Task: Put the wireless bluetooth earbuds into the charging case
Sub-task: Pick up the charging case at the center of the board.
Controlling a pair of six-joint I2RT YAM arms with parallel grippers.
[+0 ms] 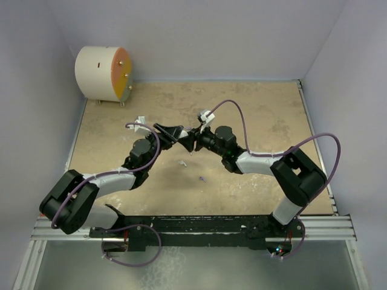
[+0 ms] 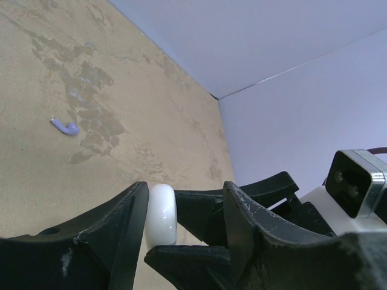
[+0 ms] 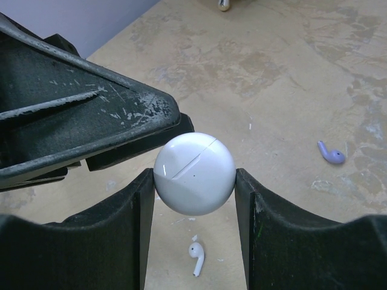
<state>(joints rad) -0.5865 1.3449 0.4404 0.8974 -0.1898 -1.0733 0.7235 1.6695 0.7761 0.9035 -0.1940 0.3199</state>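
Right wrist view shows my right hand [image 3: 193, 181] clamped across the glossy white round plastic charging case [image 3: 195, 174], held over the middle of the worktop [image 1: 266, 121]. I cannot tell whether the left hand [image 2: 186, 202] is pinching it. The case is smooth and curved, so it could squirt out if I squeeze harder. I count one case, two white stemmed earbuds [image 3: 196, 257] and two lilac stemmed earbuds [image 3: 331, 154], all loose on the worktop.

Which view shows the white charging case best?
Right wrist: the charging case faces the camera whole, lid seam visible, between the right fingers. Left wrist shows it edge-on and partly hidden. Top external does not show it clearly.
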